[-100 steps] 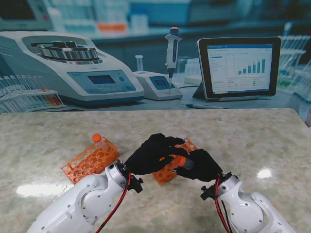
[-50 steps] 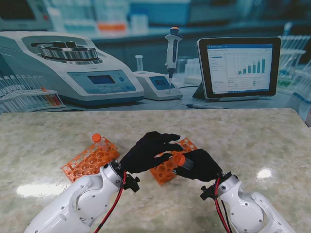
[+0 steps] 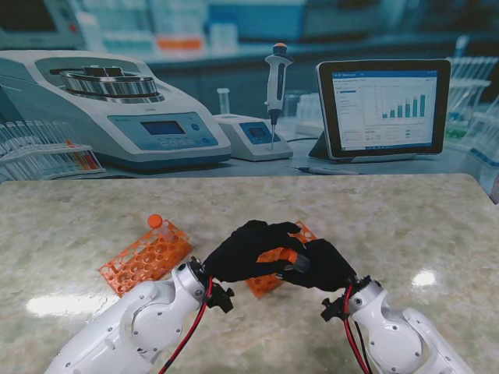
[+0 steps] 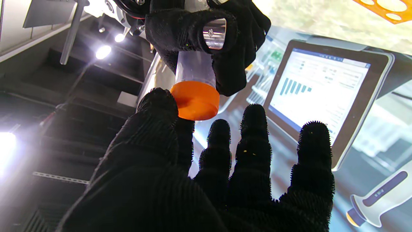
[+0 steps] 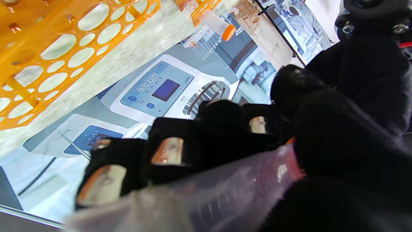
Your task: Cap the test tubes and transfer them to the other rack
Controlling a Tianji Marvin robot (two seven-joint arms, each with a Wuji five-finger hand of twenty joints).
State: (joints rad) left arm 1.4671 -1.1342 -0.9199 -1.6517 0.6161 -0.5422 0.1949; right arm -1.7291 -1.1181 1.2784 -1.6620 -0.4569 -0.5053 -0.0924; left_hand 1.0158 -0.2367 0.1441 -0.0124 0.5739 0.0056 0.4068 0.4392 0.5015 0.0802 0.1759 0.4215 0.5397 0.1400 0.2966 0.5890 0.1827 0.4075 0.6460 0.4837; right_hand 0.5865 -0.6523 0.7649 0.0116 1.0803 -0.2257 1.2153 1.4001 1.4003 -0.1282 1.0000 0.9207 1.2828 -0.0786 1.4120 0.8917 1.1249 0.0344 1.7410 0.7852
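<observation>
Test tube [image 4: 195, 69] held in right hand [image 3: 323, 265], its cap [image 4: 195, 100] touching left hand [image 3: 249, 249].

Two black-gloved hands are meeting in the lower middle of the frame over the marbled surface [image 3: 374, 210]. The left hand [image 3: 251, 251] is curling its fingers [image 3: 282, 231] over the orange cap [image 3: 289, 255] of a test tube gripped by the right hand [image 3: 327, 267]. An orange rack [image 3: 145, 255] is sitting at centre left, one capped tube [image 3: 155, 222] standing at its far corner; a second orange rack [image 3: 266, 282] is lying partly hidden under the hands.
</observation>
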